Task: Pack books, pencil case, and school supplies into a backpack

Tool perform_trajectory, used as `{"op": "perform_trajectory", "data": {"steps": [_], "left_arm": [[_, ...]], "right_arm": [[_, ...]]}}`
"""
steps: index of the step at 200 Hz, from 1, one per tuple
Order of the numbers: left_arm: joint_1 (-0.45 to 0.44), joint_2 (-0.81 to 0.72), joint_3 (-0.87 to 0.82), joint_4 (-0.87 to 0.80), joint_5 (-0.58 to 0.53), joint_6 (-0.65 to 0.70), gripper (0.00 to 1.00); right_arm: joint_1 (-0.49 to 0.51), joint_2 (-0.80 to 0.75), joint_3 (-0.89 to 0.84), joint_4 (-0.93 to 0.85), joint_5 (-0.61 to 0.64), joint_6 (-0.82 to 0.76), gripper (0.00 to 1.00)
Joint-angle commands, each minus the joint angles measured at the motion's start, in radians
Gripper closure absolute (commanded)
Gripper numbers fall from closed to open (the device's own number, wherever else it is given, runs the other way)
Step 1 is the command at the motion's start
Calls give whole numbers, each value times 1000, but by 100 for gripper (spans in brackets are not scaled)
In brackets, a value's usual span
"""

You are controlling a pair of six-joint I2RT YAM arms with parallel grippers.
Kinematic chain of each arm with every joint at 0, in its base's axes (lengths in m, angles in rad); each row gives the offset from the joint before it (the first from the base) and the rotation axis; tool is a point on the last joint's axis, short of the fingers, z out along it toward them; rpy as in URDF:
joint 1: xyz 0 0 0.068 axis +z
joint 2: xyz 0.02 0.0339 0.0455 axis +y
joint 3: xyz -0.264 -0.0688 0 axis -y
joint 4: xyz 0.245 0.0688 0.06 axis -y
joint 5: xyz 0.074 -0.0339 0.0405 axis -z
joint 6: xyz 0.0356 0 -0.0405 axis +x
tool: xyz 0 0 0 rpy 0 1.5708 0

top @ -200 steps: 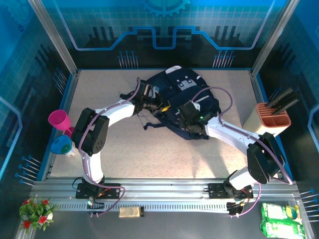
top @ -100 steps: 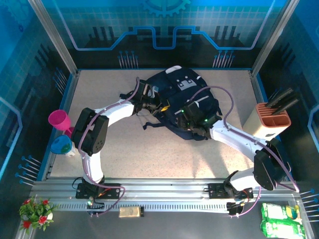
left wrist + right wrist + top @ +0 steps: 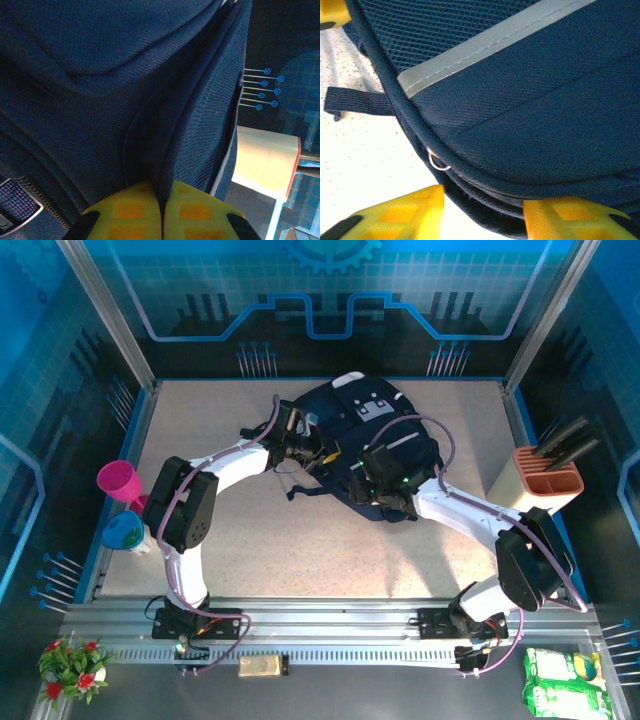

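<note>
The backpack (image 3: 345, 405) lies flat on the far middle of the table (image 3: 250, 540). It is dark navy, with white-grey patches on its upper face, and black straps trail from it toward the left arm.

The left gripper (image 3: 162, 200) is at the bag's left side. Its two yellow fingers are pressed together with a ridge of navy fabric pinched between them, so it is clamped on the backpack. A zipper track (image 3: 22, 197) runs across the lower left corner of the left wrist view.

The right gripper (image 3: 484, 197) sits at the bag's near edge. Its yellow jaws stand apart on either side of the rounded bottom seam, but it is not possible to tell whether they are pressing on that seam. In the right wrist view a grey stripe (image 3: 485, 47) crosses the fabric, a small metal ring (image 3: 439, 162) hangs at the piping, and a black strap end (image 3: 355, 100) lies on the speckled tabletop.

Well to the right of the bag, a beige block holder (image 3: 540, 485) with black handles stands at the table's edge. A magenta cup (image 3: 118, 480) stands at the left edge. A small bunch of red flowers (image 3: 70, 662) and some green packets (image 3: 565, 685) lie beyond the near rail.
</note>
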Motion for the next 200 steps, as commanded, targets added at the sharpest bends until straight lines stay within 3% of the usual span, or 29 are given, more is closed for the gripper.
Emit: {"op": "perform_trajectory", "data": {"steps": [1,32,84,142,200], "left_arm": [[17,-47,53,-5,38,22,99],[17,-44,55,-5,38,22,99],[18,-41,52,-5,41,18,99],[41,-44,33,-7,14,24,100],[116,-30,49,-88,-11,112,100]], "right_arm": [[-11,9,29,22,-44,-13,65],[-11,17,33,28,-33,-20,72],[-11,65,81,21,-15,-44,71],[-12,51,73,-41,79,10,94],[-58,-35,-51,-69,124,37,99]]}}
